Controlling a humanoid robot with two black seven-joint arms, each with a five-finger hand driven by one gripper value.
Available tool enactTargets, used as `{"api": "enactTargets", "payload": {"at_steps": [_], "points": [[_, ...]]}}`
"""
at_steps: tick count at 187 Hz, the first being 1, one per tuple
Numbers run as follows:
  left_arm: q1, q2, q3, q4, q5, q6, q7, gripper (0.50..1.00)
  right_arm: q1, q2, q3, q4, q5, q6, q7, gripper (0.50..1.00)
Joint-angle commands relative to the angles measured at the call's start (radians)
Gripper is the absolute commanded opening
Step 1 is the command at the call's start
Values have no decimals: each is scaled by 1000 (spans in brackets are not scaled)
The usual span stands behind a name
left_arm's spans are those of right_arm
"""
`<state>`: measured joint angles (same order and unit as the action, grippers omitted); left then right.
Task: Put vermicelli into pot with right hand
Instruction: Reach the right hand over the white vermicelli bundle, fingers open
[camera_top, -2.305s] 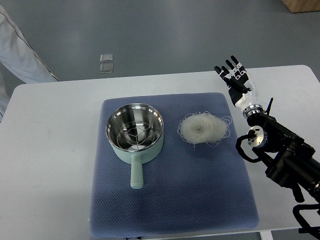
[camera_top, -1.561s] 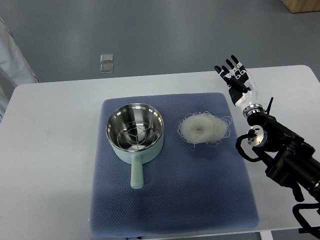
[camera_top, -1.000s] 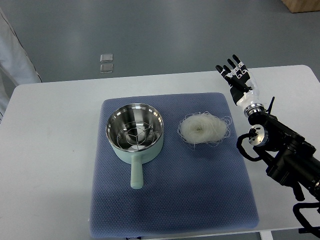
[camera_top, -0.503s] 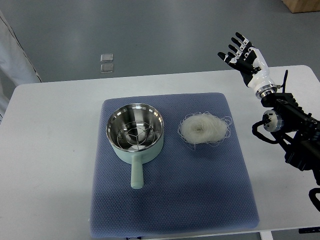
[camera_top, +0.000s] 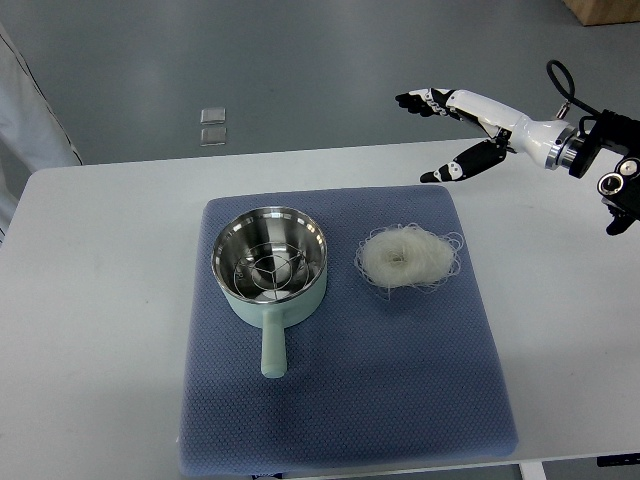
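A white nest of vermicelli (camera_top: 408, 256) lies on the blue mat (camera_top: 340, 400), right of a pale green pot (camera_top: 270, 267) with a steel inside and a handle pointing toward me. My right hand (camera_top: 445, 130) is raised above the table's far edge, up and right of the vermicelli. Its fingers are spread, it holds nothing, and it is well apart from the noodles. The left arm is out of view.
The mat lies on a white table (camera_top: 90, 300). A person's white sleeve (camera_top: 30, 100) shows at the far left edge. Two small clear squares (camera_top: 212, 124) lie on the grey floor beyond the table.
My right arm has swung up and back toward the right edge, and the hand has turned to point left with thumb and fingers spread. The pot and vermicelli have not moved.
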<state>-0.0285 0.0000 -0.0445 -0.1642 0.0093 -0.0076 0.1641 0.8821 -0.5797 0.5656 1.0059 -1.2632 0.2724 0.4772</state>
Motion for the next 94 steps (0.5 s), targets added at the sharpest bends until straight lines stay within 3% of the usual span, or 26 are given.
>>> {"api": "enactTargets", "payload": {"at_steps": [1, 37, 71, 94], "points": [[-1, 0, 0, 0, 0, 0, 0, 1000, 35, -55, -45, 66, -108, 73, 1, 928], [1, 0, 0, 0, 0, 0, 0, 1000, 55, -65, -98, 126, -281, 157, 1, 928], [-1, 0, 2, 0, 0, 0, 0, 1000, 46, -52, -176, 126, -343, 142, -2, 928], [1, 0, 2, 0, 0, 0, 0, 1000, 26, -6, -210, 111, -383, 77, -11, 926]]}}
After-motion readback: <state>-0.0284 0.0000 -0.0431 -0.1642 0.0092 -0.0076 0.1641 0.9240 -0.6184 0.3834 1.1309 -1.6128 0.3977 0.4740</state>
